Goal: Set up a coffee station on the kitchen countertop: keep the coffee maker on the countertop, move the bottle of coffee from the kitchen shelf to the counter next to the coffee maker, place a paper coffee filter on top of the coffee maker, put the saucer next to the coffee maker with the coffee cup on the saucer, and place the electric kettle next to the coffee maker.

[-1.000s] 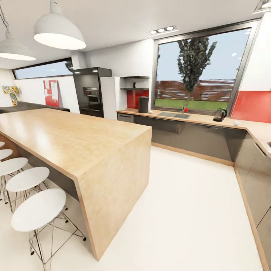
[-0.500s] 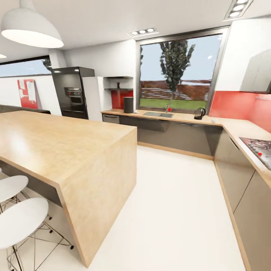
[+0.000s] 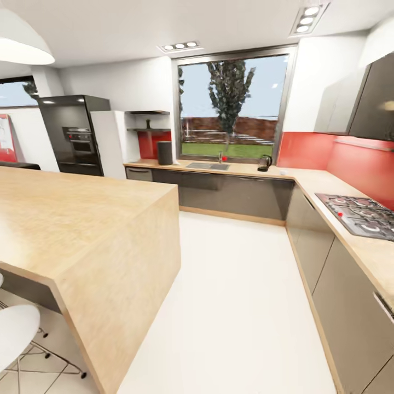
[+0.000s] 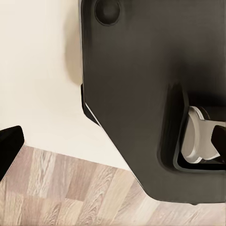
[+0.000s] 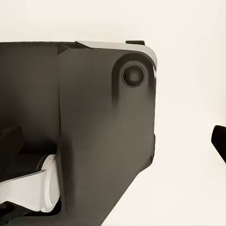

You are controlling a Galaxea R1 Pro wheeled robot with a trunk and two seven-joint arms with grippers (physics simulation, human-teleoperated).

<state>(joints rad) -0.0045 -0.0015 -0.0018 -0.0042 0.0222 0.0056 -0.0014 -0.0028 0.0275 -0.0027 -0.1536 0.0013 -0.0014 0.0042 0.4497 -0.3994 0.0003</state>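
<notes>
The whole head view has swung to the right in the last second. The room has not moved, I am turning the base: the row of stools has slid almost out of sight, leaving one stool point(image 3: 13, 328) at my 8 o'clock, and a hob point(image 3: 361, 214) has come in at my 2 o'clock. I read this as still being in transit, now squaring up to the far run of the countertop point(image 3: 306, 178), with none of the five placements started. The coffee maker point(image 3: 164, 152) stands on that counter at about 11 o'clock, far off, beside the window. The electric kettle point(image 3: 264, 163) is on the same counter near 12 o'clock, well apart from the coffee maker, with the sink point(image 3: 208, 166) between them. I cannot see whether anything lies in the sink from here. Just past the coffee maker two dark wall boards point(image 3: 148, 113) hang one above the other. A small dark speck on the lower one may be the bottle of coffee, but it is too small to tell. The island point(image 3: 82, 219) fills my 9 o'clock. The wrist views give me the robot's dark body over pale floor, with a black tip point(image 4: 9, 146) at the frame edge, so I cannot tell how far the left claw or right claw is spread, or whether either carries anything.
</notes>
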